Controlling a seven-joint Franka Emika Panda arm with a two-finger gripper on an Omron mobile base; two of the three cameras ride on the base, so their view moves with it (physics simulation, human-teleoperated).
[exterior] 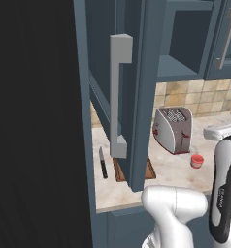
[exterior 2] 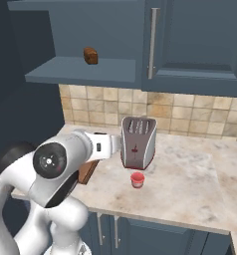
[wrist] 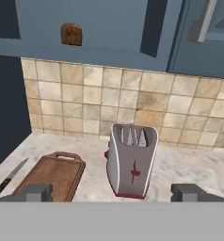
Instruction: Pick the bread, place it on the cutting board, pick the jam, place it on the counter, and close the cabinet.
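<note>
The bread (exterior 2: pixel 90 55) lies on the open cabinet's shelf (exterior 2: pixel 80 69), and the hand view has it at the upper left (wrist: pixel 71 34). The cabinet door (exterior: pixel 132 97) swings out wide, its grey bar handle (exterior: pixel 118 97) facing me. The cutting board (wrist: pixel 52 174) lies on the counter (exterior 2: pixel 190 179), left of the toaster and bare. The small red jam (exterior 2: pixel 137 179) stands on the counter in front of the toaster, also (exterior: pixel 197 161). My gripper (wrist: pixel 113 193) is open and holds nothing; it hovers high over the counter, facing the toaster and at about the shelf's height.
A silver toaster (wrist: pixel 131 160) stands straight ahead of the hand. A black-handled knife (exterior: pixel 103 162) lies left of the board. A closed blue door with a slim handle (exterior 2: pixel 151 42) sits right of the shelf. The open door hangs over the counter's left part.
</note>
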